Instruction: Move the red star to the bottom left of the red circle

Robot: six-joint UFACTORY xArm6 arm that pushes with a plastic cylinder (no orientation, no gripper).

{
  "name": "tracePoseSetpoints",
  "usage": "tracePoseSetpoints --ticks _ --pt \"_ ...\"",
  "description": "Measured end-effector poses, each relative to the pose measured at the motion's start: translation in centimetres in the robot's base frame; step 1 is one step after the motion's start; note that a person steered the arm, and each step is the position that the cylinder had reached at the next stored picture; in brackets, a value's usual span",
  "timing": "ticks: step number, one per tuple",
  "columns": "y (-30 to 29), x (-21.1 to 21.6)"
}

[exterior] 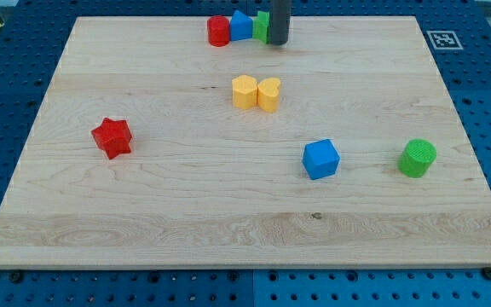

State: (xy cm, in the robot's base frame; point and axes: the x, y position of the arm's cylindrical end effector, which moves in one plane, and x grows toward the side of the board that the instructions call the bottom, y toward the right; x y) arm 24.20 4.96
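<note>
Toward the left edge of the wooden board (pixel 75 205), a little above the middle of its height, the red star (pixel 112 137) lay flat and alone. Its points spread evenly all round, so I could make out no long axis; one point seemed to aim roughly at the top edge.

Along the top edge, left of centre, the red circle (pixel 218 31) stood first in a tight row, touching a blue block (pixel 241 26) with a peaked top. A green block (pixel 262 26) came next, mostly hidden, its shape unclear. My tip (pixel 278 43) was down just beside that green block on its right; whether they touched I could not tell. The rod carried and held nothing.

Below the row, near the board's centre, two yellow blocks (pixel 257 92) sat pressed together, the right one looking heart-shaped. Further right and lower lay a blue cube-like block (pixel 320 159), and close to the right edge a green cylinder (pixel 418 158).

The board was pale wood with lengthwise grain, resting on a blue perforated table (pixel 484 51). A small black-and-white marker (pixel 444 39) sat off the top right corner.
</note>
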Motion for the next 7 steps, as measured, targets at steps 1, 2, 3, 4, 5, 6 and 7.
tracePoseSetpoints --ticks 1,2,3,4,5,6,7 --pt "1.4 0.9" --pt "1.0 4.8" --pt "-4.2 6.7" --pt "-13.9 8.3" --pt "-23.9 9.0" --pt "-29.2 10.1" --pt "-30.1 17.5"
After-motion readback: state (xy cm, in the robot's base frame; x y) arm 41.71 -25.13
